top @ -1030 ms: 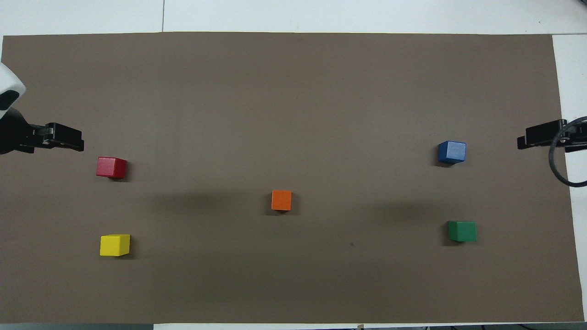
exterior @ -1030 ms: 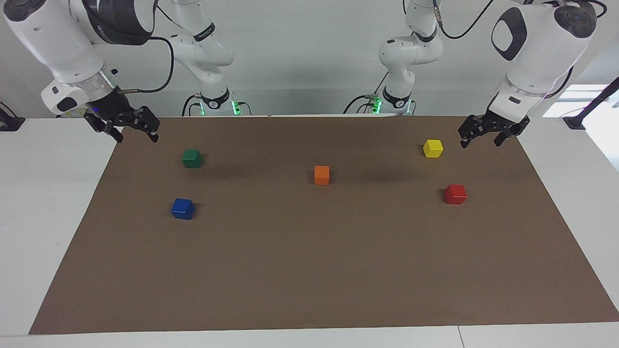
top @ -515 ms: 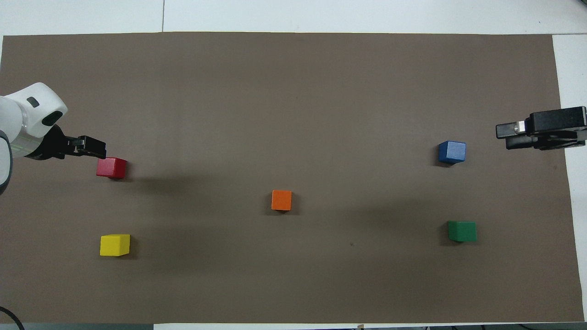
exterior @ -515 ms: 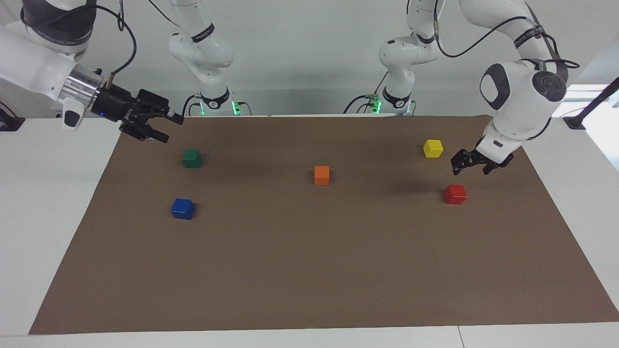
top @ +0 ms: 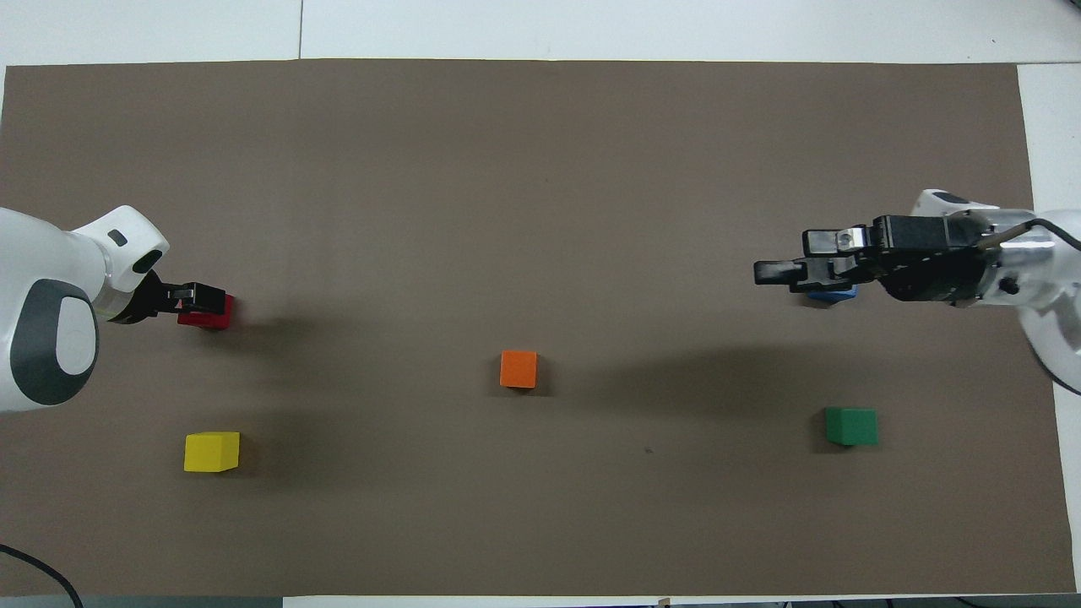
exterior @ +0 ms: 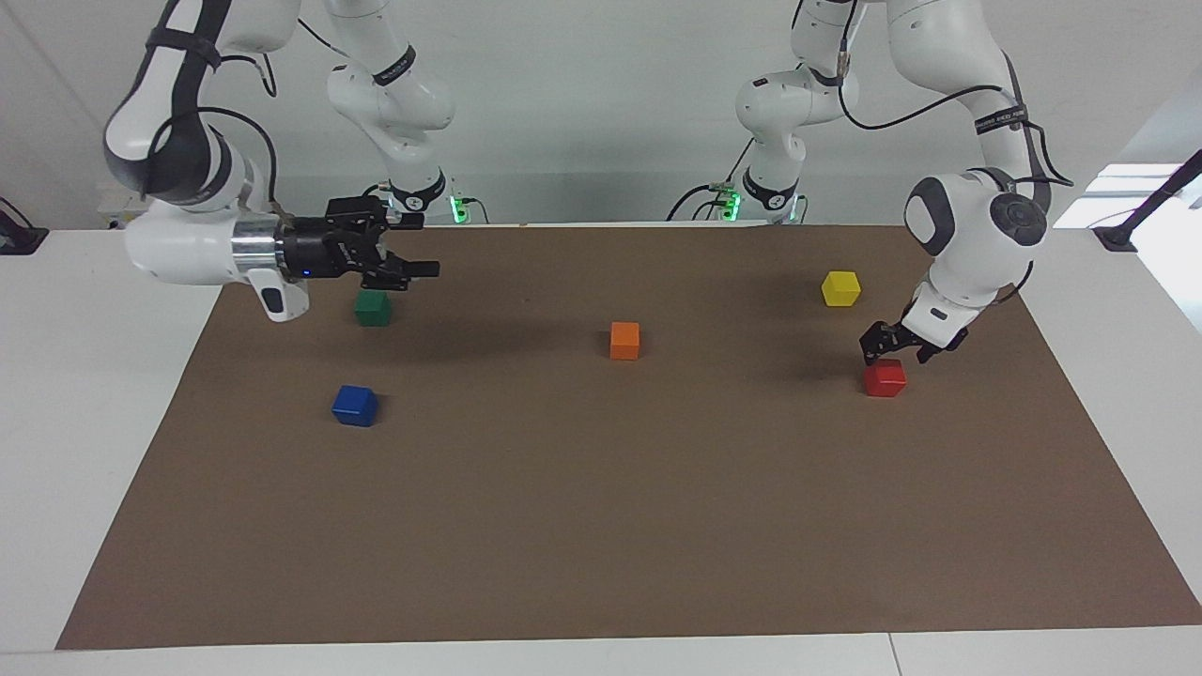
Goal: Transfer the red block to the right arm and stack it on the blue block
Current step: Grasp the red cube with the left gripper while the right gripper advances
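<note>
Left end effector (exterior: 892, 348) low, right end effector (exterior: 399, 266) level.

Open mat (exterior: 601, 526) around red block (exterior: 886, 378)

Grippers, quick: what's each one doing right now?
Left gripper: open, just above the red block, not gripping.
Right gripper: empty, raised, jaws unclear.

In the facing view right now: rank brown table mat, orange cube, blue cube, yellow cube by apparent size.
1. The brown paper mat, by far the largest.
2. The small orange cube, small deep blue cube and small yellow cube look about alike. Blue appears marginally bigger, but it lies farthest from the robots, nearest the camera, so no ranking.
</note>
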`<act>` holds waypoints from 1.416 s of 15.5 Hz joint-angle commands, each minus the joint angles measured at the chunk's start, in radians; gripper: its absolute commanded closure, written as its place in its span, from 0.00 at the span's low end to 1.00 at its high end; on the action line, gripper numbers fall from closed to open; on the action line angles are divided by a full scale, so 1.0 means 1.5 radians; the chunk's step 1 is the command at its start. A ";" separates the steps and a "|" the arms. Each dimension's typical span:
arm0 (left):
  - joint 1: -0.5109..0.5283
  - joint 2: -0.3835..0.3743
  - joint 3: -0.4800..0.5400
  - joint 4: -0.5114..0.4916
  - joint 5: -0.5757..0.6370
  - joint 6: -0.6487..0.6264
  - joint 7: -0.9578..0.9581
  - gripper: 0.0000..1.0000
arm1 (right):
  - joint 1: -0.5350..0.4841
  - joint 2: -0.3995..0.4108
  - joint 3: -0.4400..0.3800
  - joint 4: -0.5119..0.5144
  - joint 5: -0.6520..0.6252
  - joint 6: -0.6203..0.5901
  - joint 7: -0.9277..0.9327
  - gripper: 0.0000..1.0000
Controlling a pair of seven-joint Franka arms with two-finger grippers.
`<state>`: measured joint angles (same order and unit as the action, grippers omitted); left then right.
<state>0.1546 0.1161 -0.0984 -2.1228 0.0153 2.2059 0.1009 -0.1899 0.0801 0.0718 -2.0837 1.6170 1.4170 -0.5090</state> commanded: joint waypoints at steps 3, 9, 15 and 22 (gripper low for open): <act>0.015 0.034 -0.003 -0.008 0.007 0.054 0.051 0.00 | 0.107 0.054 0.000 -0.058 0.222 -0.044 -0.099 0.00; 0.016 0.074 -0.004 -0.001 0.007 0.084 0.069 0.00 | 0.261 0.093 0.000 -0.074 0.454 -0.102 -0.145 0.00; 0.010 0.060 -0.007 0.076 0.002 -0.085 -0.023 1.00 | 0.269 0.093 -0.001 -0.075 0.462 -0.080 -0.108 0.00; 0.002 0.036 -0.022 0.288 -0.237 -0.435 -0.438 1.00 | 0.286 0.131 -0.001 -0.090 0.454 -0.101 -0.113 0.00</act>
<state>0.1626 0.1767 -0.1236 -1.7730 -0.2565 1.6672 -0.3867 0.2331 0.2569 0.0696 -2.2140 2.2947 1.2912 -0.6776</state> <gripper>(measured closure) 0.458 0.000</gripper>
